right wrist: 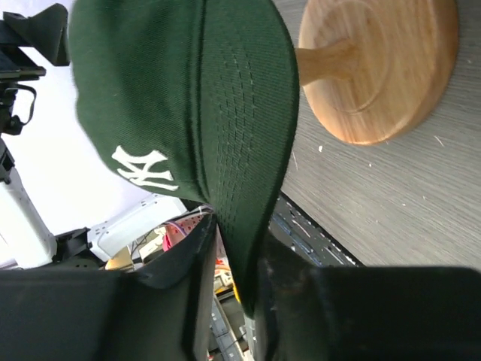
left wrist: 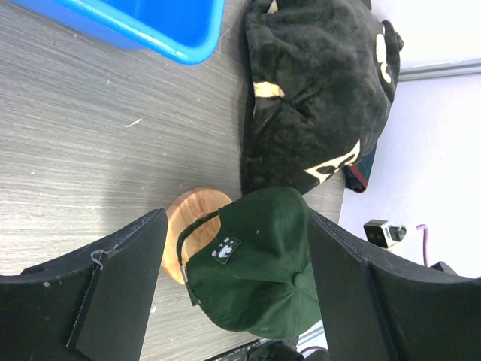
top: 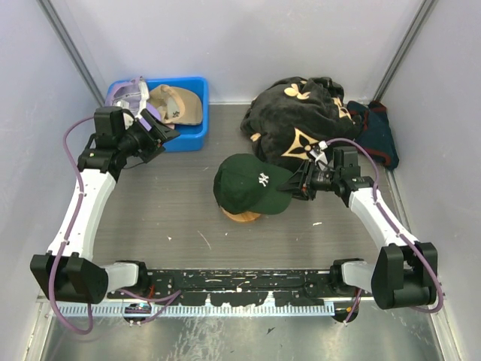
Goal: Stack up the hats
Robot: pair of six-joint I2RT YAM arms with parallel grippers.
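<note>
1. Gray table [top: 173, 218], white walls
2. The green cap [top: 244, 183] sits on the wooden stand [top: 242, 216], the right gripper [top: 294, 184] pinching its brim
3. The left gripper [top: 165, 133], fingers apart, hangs by the blue bin [top: 188, 141]
4. Next, I think, it must grab the tan cap [top: 179, 105] there

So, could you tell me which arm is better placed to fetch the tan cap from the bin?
Left. The left gripper hangs open and empty at the blue bin beside the tan cap, while the right gripper is shut on the brim of the green cap.
</note>
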